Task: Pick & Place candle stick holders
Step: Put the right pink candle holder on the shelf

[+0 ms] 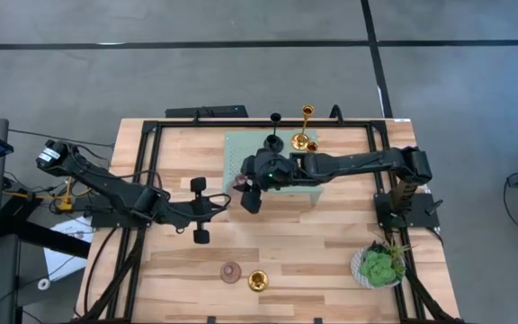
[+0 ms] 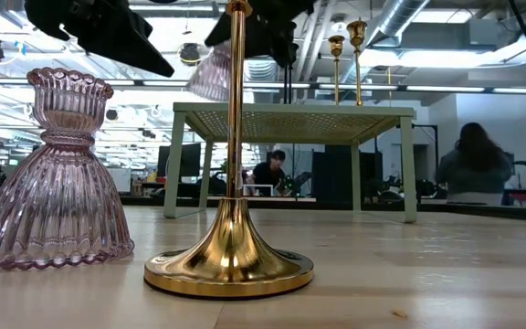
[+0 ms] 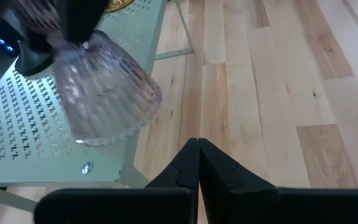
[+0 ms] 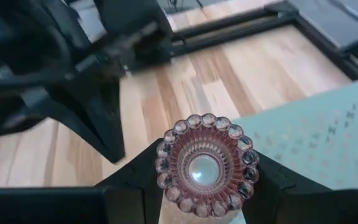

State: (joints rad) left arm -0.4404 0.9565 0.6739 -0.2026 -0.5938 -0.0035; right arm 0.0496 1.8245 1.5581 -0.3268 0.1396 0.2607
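Pale wood planks make the table (image 1: pixel 331 252), framed by dark rails, with grey floor around it. From above, a green perforated shelf (image 1: pixel 236 144) stands on the far middle of the table. The right gripper (image 1: pixel 244 187) reaches over the shelf's left near corner, pinching a pink glass holder (image 1: pixel 239 184). The left gripper (image 1: pixel 200 209), pressed together and empty, waits just left of it. On the shelf's far side stand two gold holders (image 1: pixel 304 135) and two black holders (image 1: pixel 275 142). On the near part of the table sit a second pink holder (image 1: pixel 232 272) and a third gold holder (image 1: pixel 258 281) side by side, and a green plant (image 1: pixel 380 266) in a white pot at the near right corner.

At table height, the near pink holder (image 2: pixel 51 174) and gold holder (image 2: pixel 229 260) fill the front; the carried pink one (image 2: pixel 212 78) hangs above the left end of the shelf top. A workshop with two people lies beyond.

The left wrist view shows the carried holder (image 3: pixel 101 87) above the shelf's corner, fingers (image 3: pixel 185 168) shut.

The right wrist view looks down into the holder's beaded cup (image 4: pixel 206 163), clamped between the fingers (image 4: pixel 135 180).
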